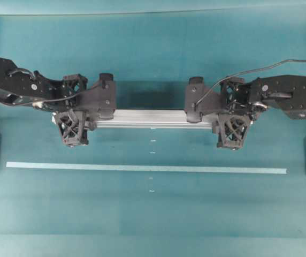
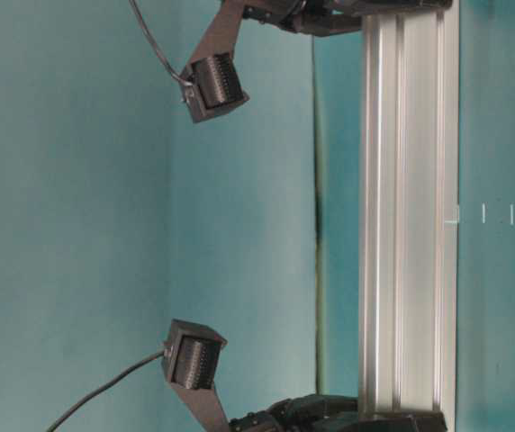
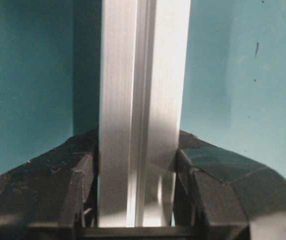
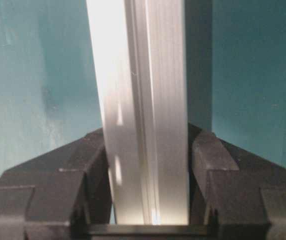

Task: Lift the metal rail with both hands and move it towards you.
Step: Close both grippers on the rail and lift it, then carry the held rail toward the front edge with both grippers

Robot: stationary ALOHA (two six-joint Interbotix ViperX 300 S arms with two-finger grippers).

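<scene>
Currently: rail (image 1: 150,118) lying lengthwise across teal bench (image 1: 153,214), above tape strip (image 1: 146,168). Left end effector (image 1: 71,110) clamped on one end; right end effector (image 1: 233,110) clamped on the other.

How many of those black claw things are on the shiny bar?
2: the left gripper straddles the metal rail near its left end, the right gripper near its right end.

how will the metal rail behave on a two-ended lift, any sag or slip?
The metal rail looks like a stiff grooved extrusion, so sag seems unlikely. Its smooth shiny sides may slip between the left gripper and right gripper fingers. Flat faces: it probably won't roll.
</scene>
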